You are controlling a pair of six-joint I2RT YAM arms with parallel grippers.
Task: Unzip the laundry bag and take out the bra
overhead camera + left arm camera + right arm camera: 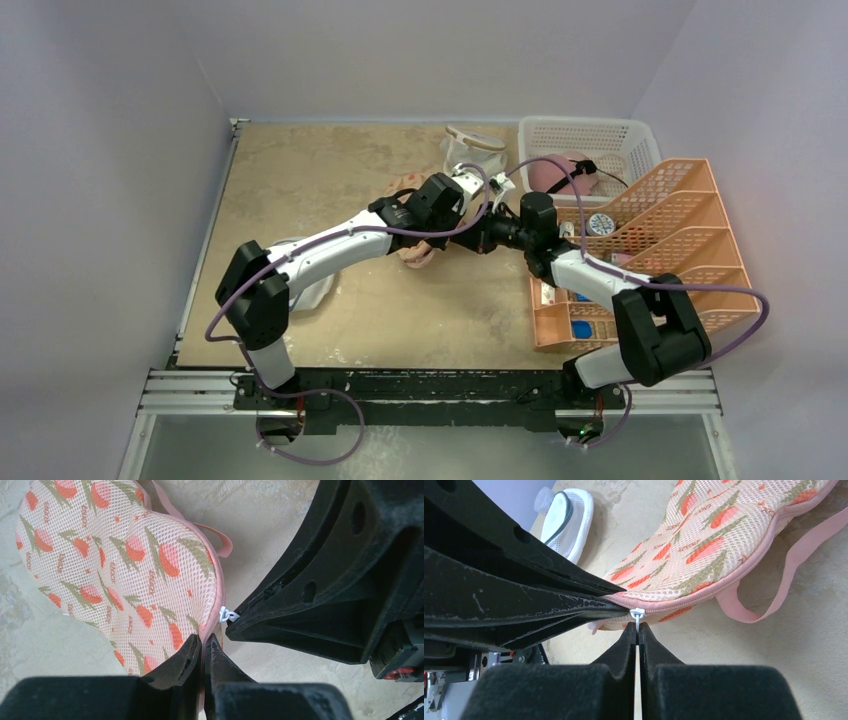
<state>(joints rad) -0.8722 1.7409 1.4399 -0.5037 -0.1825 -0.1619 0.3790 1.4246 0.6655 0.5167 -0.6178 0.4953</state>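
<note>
The laundry bag point(120, 565), peach mesh printed with orange-red fruit, lies flat on the table with its pink zip edge towards both grippers. My left gripper point(204, 642) is shut on that zip edge, pinching the pink seam. Just beside it, my right gripper point(637, 630) is shut on the small white zip pull point(637, 614). A pink loop strap point(774, 580) trails from the bag's edge. In the top view the bag point(418, 255) is mostly hidden under the two wrists. The bra is hidden.
A round white mesh pouch with dark trim point(569, 522) lies to the left near my left arm. A white mesh cup-shaped pouch point(470, 150) stands at the back. A white basket point(590, 135) and an orange rack point(660, 250) stand on the right.
</note>
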